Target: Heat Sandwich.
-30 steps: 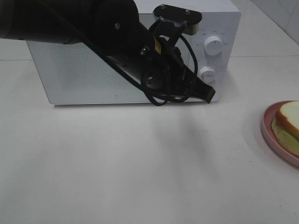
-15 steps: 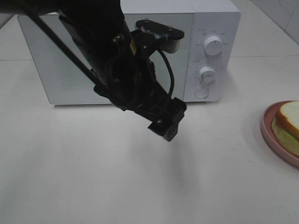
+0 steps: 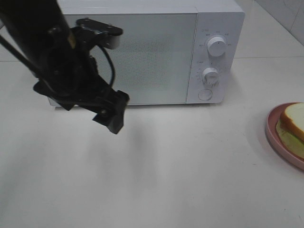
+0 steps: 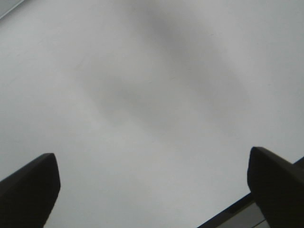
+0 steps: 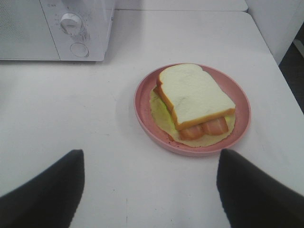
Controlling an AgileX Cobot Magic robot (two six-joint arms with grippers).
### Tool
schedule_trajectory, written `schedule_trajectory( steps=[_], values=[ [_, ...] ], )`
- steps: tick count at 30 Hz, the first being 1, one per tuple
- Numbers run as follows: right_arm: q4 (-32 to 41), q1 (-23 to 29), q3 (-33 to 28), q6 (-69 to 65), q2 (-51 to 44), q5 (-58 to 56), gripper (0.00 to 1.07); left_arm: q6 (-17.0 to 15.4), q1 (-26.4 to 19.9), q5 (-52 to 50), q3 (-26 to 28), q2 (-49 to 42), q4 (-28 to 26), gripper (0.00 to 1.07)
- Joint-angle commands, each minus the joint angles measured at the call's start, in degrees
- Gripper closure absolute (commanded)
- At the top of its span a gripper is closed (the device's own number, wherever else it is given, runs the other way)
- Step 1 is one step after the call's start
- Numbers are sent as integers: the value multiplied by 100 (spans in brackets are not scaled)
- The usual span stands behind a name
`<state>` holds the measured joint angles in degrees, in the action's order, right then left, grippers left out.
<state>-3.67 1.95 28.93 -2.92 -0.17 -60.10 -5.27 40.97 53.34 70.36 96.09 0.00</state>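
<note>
The sandwich (image 5: 194, 97), white bread with a brown crust over a pale green sheet, lies on a round pink plate (image 5: 142, 104). In the exterior view the sandwich (image 3: 294, 119) and the plate (image 3: 273, 135) sit at the right edge, partly cut off. A white microwave (image 3: 142, 52) stands at the back and its door looks closed. My left gripper (image 3: 111, 118) hangs open over bare table in front of the microwave's left part, and its wrist view shows the left gripper (image 4: 152, 190) holding nothing. The right gripper (image 5: 149, 190) stands open just short of the plate.
The microwave's control panel carries two knobs (image 3: 217, 46) and a round button (image 3: 204, 94); it also shows as the microwave (image 5: 28, 28) in the right wrist view. The white table (image 3: 190, 166) reaches from the microwave to the front. A table edge (image 5: 266, 42) runs beyond the plate.
My left arm has swung away from the microwave's control side, leftward and toward the front. Its gripper went from shut to open.
</note>
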Motion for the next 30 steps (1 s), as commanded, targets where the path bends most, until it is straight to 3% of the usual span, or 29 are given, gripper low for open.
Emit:
schedule_trajectory(
  steps=[1, 18, 24, 30],
  values=[
    [-11, -23, -6, 11, -149, 40, 32, -86, -315, -201, -309, -304, -115, 5],
    [-11, -23, -6, 11, -149, 40, 32, -178, -2911, -539, -2326, -2464, -126, 5],
    [-11, -23, -6, 11, -149, 40, 32, -195, -3409, -510, -2830, -3352, -126, 5],
    [-11, -23, -6, 11, -149, 40, 32, -355, -3501, -407, -3358, -4423, -80, 5]
  ],
)
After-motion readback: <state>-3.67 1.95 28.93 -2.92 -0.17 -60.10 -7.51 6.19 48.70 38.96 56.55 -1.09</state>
